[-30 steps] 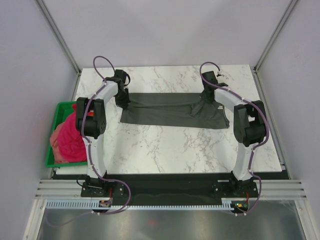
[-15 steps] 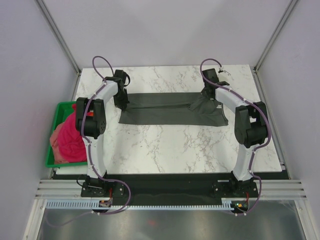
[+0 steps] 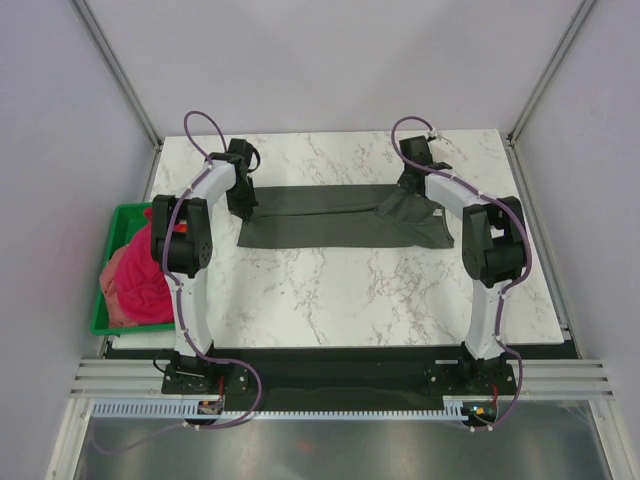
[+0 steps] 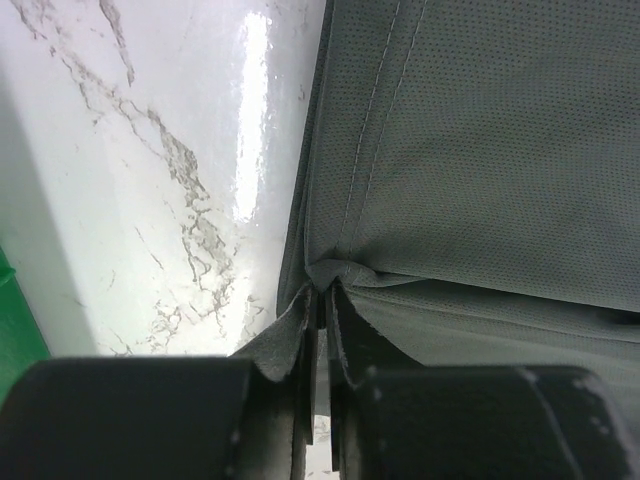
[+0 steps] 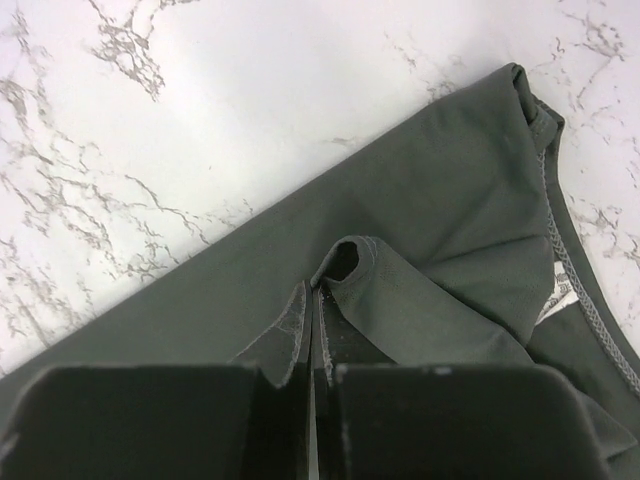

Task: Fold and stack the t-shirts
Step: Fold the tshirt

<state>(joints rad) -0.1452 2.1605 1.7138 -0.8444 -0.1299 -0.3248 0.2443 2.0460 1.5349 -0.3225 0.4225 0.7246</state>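
The dark charcoal grey t-shirt (image 3: 335, 215) lies folded into a long strip across the far half of the marble table. My left gripper (image 3: 243, 198) is shut on its left end; the left wrist view shows the cloth (image 4: 480, 150) pinched between the fingertips (image 4: 322, 300). My right gripper (image 3: 410, 186) is shut on a fold at the shirt's right end, which bunches up there; the right wrist view shows the grey cloth (image 5: 440, 200) pinched at the tips (image 5: 312, 290). The magenta-pink t-shirt (image 3: 135, 275) lies crumpled in the green bin. The salmon-pink t-shirt cannot be told apart.
The green plastic bin (image 3: 112, 222) hangs off the table's left edge beside the left arm. Bare marble table (image 3: 340, 295) lies between the shirt and the arm bases. Walls and frame posts close in the back and sides.
My right gripper has moved back and a little left with the shirt's right end, pulling that end farther from me. The left gripper has stayed put.
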